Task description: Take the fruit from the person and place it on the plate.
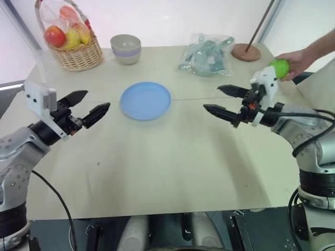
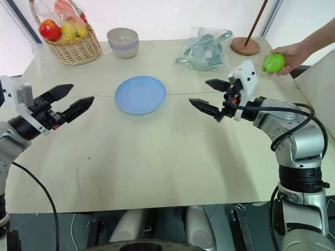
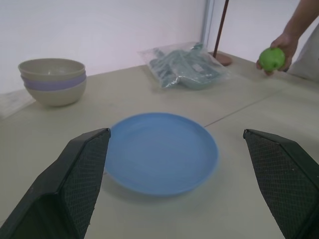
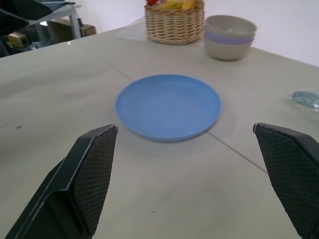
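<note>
- I see bright, even light; the far wall (image 1: 172, 21) washes out white.
- Shadows on the table (image 2: 157, 157) stay soft.
- My wrist views look slightly blurred.

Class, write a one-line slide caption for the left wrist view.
Open left gripper faces the empty blue plate while a person's hand offers a green fruit.

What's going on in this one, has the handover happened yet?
Not yet. A person's hand holds the green fruit out over the table's far right corner, beyond the right gripper. Both the right gripper and the left gripper hover above the table with their fingers wide open and nothing in them, pointing inward toward the blue plate, which lies bare between them. At the back stand a fruit basket, stacked bowls and a plastic bag.
</note>
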`<action>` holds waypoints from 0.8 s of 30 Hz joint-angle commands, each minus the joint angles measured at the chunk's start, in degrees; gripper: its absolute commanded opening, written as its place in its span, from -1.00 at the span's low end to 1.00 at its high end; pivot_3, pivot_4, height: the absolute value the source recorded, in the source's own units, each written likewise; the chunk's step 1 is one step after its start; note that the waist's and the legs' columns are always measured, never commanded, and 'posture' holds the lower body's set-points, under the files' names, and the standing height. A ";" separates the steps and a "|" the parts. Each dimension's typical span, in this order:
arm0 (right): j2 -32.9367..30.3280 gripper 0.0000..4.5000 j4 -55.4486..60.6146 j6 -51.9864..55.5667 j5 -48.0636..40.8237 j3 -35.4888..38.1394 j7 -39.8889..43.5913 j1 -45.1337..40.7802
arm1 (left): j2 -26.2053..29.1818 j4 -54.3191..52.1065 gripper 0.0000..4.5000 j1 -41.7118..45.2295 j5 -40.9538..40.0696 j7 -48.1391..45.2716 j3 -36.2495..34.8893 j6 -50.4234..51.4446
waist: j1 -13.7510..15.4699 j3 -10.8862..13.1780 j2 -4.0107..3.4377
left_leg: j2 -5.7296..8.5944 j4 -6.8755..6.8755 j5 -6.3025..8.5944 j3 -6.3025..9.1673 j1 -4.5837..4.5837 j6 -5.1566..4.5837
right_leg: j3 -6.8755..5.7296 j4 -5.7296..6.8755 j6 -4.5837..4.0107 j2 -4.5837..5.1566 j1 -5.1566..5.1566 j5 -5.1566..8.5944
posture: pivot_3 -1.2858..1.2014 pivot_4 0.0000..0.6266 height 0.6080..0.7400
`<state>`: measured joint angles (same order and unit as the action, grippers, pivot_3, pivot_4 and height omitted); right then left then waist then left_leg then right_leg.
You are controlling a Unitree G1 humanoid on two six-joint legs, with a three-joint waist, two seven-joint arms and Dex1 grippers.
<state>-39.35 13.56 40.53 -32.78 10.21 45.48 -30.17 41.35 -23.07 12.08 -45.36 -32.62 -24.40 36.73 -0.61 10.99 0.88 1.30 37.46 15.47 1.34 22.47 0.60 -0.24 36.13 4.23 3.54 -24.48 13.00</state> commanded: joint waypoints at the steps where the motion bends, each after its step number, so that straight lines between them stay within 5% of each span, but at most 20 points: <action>1: -1.27 0.98 0.03 -2.07 -0.03 2.55 -0.25 -0.81 | 0.15 0.02 1.00 1.51 1.67 -0.49 1.40 -1.59 | -0.03 0.00 0.00 | 0.00 0.00 0.00 0.00 0.00 0.00 | 0.00 0.00 0.00 0.00 0.00 0.00 | 0.03 -0.52 1.00; 24: -4.08 0.98 0.41 -3.61 0.10 4.10 -0.84 1.02 | -1.83 2.26 1.00 3.56 3.10 -2.21 4.49 -2.42 | -0.02 0.00 0.00 | 0.00 0.01 0.00 -0.01 0.00 0.00 | 0.01 0.00 0.00 -0.03 0.00 0.00 | 0.03 -0.52 1.00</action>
<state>-42.48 12.09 37.98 -32.21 12.23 44.81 -28.94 39.32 -20.26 14.38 -42.45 -34.77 -19.20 35.52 -0.63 10.99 0.87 1.29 37.46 15.47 1.33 22.48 0.60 -0.23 36.13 4.23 3.51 -24.48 13.00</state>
